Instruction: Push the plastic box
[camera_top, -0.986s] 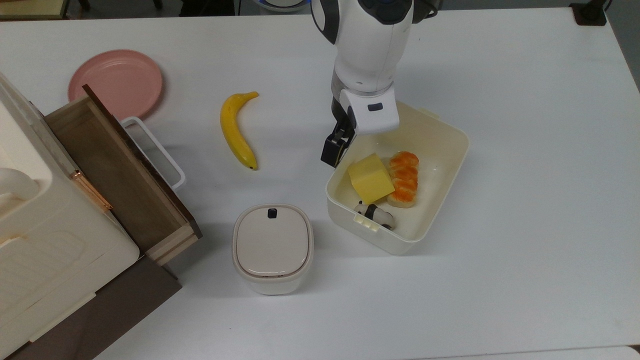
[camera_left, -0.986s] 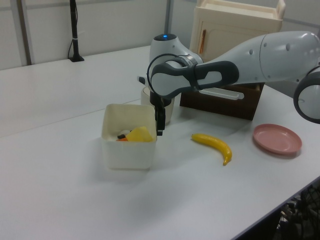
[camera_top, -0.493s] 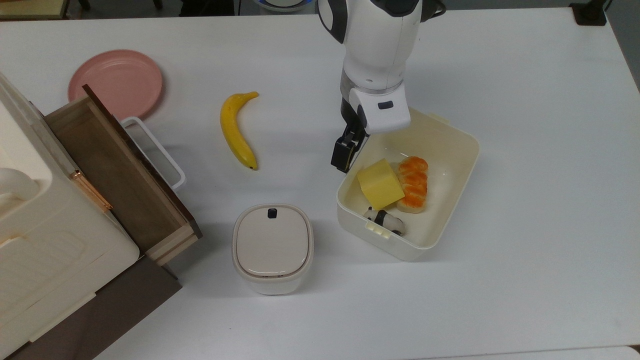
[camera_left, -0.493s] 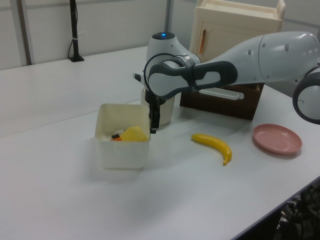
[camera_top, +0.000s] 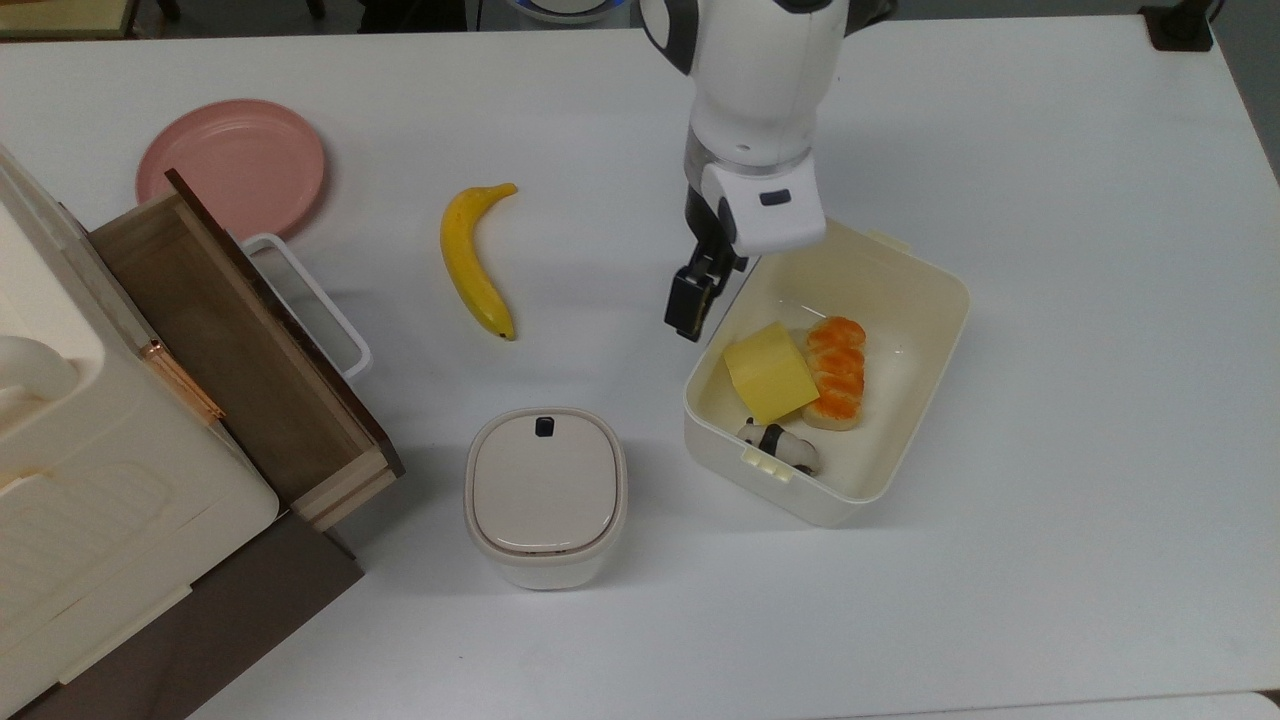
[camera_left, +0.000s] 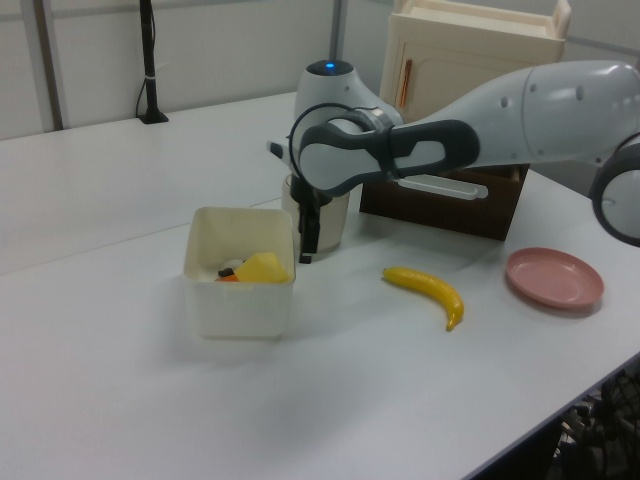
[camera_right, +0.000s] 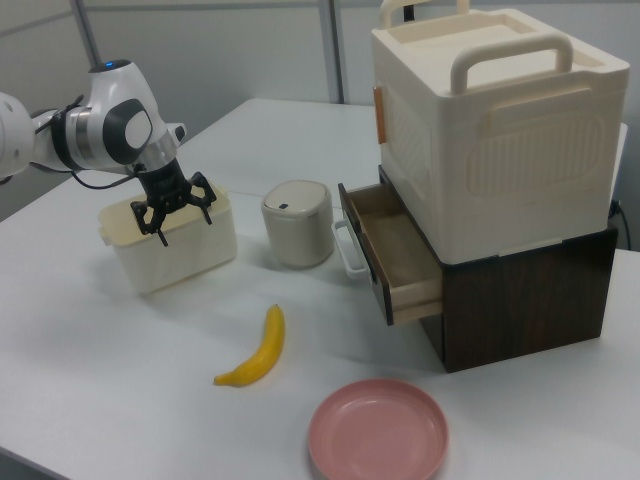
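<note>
— Where is the plastic box (camera_top: 905, 300)?

— On the white table (camera_top: 1050, 350), on the top view's right of the banana (camera_top: 474, 262), just beside my gripper (camera_right: 177, 217).

— Is your gripper holding anything?

— No. In the right view my fingers (camera_right: 160, 228) stand spread apart, empty, against the box's near side.

— What does the top view add?

— The box's contents: a yellow block (camera_top: 768, 372), an orange-topped piece (camera_top: 836, 372) and a small black-and-white toy (camera_top: 780, 445). The left view shows the yellow block's tip above the box's wall.
</note>
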